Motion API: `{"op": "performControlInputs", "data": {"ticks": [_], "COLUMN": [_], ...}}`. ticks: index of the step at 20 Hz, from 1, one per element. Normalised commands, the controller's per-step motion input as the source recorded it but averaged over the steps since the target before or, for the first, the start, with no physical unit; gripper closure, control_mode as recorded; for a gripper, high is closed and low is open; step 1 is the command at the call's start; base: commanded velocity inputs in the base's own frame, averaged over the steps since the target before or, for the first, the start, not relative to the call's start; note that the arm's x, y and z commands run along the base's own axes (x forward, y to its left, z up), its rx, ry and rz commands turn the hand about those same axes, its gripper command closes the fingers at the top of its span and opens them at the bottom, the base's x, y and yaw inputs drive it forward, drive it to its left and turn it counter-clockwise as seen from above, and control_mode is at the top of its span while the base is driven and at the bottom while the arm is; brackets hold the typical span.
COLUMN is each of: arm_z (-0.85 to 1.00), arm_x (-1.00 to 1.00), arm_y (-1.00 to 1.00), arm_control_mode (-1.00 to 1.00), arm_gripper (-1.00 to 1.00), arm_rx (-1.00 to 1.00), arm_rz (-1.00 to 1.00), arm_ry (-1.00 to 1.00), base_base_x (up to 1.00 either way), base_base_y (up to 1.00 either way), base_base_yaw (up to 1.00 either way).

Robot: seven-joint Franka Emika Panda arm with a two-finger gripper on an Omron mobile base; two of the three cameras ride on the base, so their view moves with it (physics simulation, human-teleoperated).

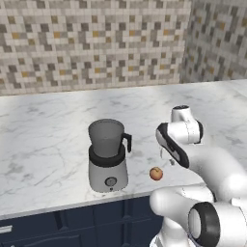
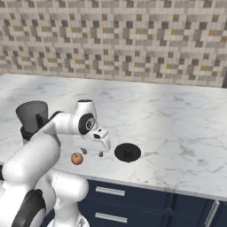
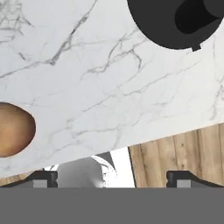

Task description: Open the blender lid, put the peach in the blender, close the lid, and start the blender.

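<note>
The blender stands near the counter's front edge, its dark jar open on top; its jar shows behind my arm. The blender lid lies flat on the counter to the right, knob up, and appears again at the hand view's top right. The peach rests on the counter between blender and lid, and shows elsewhere. My gripper hovers low over the counter between peach and lid, open and holding nothing.
The marble counter stretches wide to a mosaic tile wall at the back and right. Dark blue drawers sit under the front edge. Wooden floor shows beyond that edge.
</note>
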Motion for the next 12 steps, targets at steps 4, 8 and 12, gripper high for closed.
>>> {"op": "performControlInputs", "data": {"ticks": [4, 8, 12], "arm_z": [0.0, 0.0, -0.11], "arm_x": [-0.38, -0.03, 0.31], "arm_y": [0.69, 0.59, 0.12], "arm_control_mode": [-1.0, -1.0, -1.0], "arm_gripper": [-1.0, -1.0, -1.0], "arm_rx": [0.0, 0.02, 0.04], "arm_rz": [0.3, 0.31, 0.25], "arm_ry": [0.06, 0.04, 0.0], "base_base_x": [0.0, 0.0, 0.0], "base_base_y": [0.0, 0.0, 0.0], "base_base_yaw": [0.0, 0.0, 0.0]}}
